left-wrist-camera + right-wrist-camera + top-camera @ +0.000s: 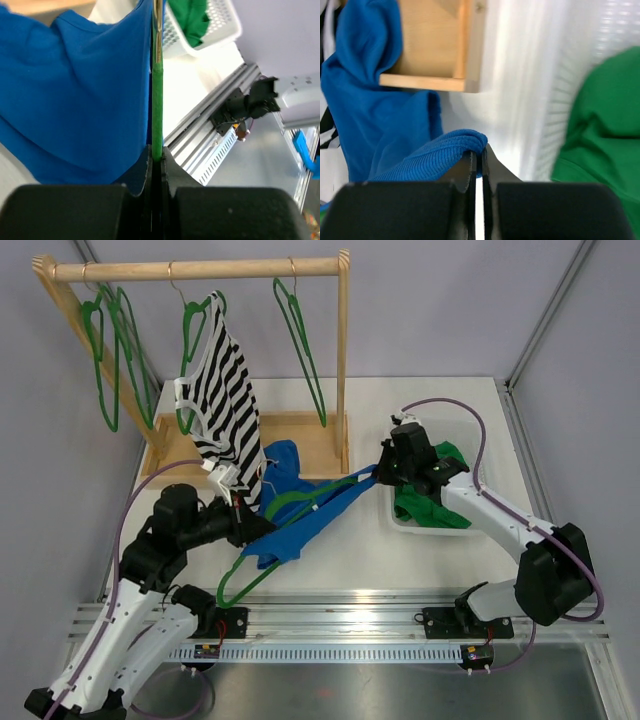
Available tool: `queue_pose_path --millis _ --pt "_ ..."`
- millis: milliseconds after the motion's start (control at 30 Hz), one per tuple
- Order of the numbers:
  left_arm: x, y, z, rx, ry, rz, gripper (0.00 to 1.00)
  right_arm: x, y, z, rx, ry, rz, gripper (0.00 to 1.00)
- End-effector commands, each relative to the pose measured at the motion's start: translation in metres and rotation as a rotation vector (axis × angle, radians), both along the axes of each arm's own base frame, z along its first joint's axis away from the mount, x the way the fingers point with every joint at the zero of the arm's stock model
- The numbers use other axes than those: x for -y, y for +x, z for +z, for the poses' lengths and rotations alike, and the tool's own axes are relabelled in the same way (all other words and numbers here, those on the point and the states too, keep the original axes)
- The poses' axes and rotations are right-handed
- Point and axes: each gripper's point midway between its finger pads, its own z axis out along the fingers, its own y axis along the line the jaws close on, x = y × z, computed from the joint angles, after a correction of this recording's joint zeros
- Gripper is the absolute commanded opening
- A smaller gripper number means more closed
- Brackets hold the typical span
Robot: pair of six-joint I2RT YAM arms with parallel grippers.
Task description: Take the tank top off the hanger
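The blue tank top [300, 512] is held stretched above the table, still threaded on a green hanger [250, 575]. My left gripper [240, 512] is shut on the hanger's green wire [157, 100], which runs straight up from the jaws [158, 159] beside the blue cloth [75, 100]. My right gripper [380, 472] is at the tank top's right end. In the right wrist view its jaws [478, 155] are shut on a folded ribbed edge of the blue fabric [445, 150].
A wooden rack [200, 268] stands at the back left. It carries a black-and-white striped garment [225, 400] and bare green hangers [300, 340]. A white basket [404, 524] holding a green garment [440, 508] sits under the right arm.
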Motion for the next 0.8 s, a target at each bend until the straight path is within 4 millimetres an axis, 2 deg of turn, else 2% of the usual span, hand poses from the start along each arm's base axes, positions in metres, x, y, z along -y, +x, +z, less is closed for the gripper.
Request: queue_pose_path --millis 0,67,100,200,267,300,333,367,400,433,500,533,600,633,700,733,767 --pt "0.008 -0.031 0.042 0.130 -0.060 -0.181 0.00 0.042 0.018 0.027 0.047 -0.056 -0.137 0.00" --pt "0.011 -0.047 0.058 0.172 -0.096 -0.258 0.00 0.044 0.016 0.029 0.024 -0.060 -0.111 0.00" --pt "0.011 -0.049 0.063 0.192 -0.099 -0.275 0.00 0.039 0.017 0.039 0.038 -0.047 -0.082 0.00" --pt "0.009 -0.048 0.084 0.250 -0.116 -0.247 0.00 0.019 0.001 0.057 0.035 0.051 0.036 0.00" --pt "0.008 -0.044 0.109 0.338 -0.154 -0.215 0.00 0.004 -0.013 0.071 0.041 0.132 0.129 0.00" --pt "0.008 -0.046 0.123 0.364 -0.192 -0.201 0.00 0.001 -0.023 0.083 0.064 0.171 0.157 0.00" --pt "0.008 -0.044 0.147 0.465 -0.242 -0.190 0.00 -0.003 -0.029 0.091 0.077 0.204 0.191 0.00" --pt "0.007 -0.046 0.161 0.516 -0.278 -0.181 0.00 -0.013 -0.040 0.105 0.096 0.265 0.262 0.00" --pt "0.005 -0.051 0.176 0.559 -0.328 -0.168 0.00 -0.015 -0.051 0.118 0.121 0.305 0.293 0.00" --pt "-0.001 -0.047 0.204 0.666 -0.387 -0.115 0.00 -0.018 -0.058 0.126 0.133 0.333 0.323 0.00" --pt "-0.006 -0.046 0.231 0.736 -0.453 -0.067 0.00 -0.021 -0.076 0.147 0.161 0.395 0.380 0.00" --pt "-0.012 -0.052 0.259 0.837 -0.505 -0.049 0.00 -0.022 -0.081 0.153 0.170 0.412 0.393 0.00" --pt "-0.013 -0.047 0.281 0.891 -0.550 -0.028 0.00 -0.025 -0.098 0.168 0.185 0.469 0.448 0.00" --pt "-0.020 -0.055 0.306 0.982 -0.594 -0.013 0.00 -0.026 -0.105 0.171 0.185 0.485 0.472 0.00" --pt "-0.024 -0.060 0.329 1.069 -0.623 -0.006 0.00 -0.027 -0.120 0.175 0.177 0.509 0.524 0.00" --pt "-0.029 -0.063 0.349 1.134 -0.656 0.011 0.00 -0.026 -0.123 0.173 0.175 0.507 0.530 0.00" --pt "-0.032 -0.068 0.360 1.179 -0.675 0.017 0.00 -0.024 -0.125 0.167 0.155 0.496 0.522 0.00"
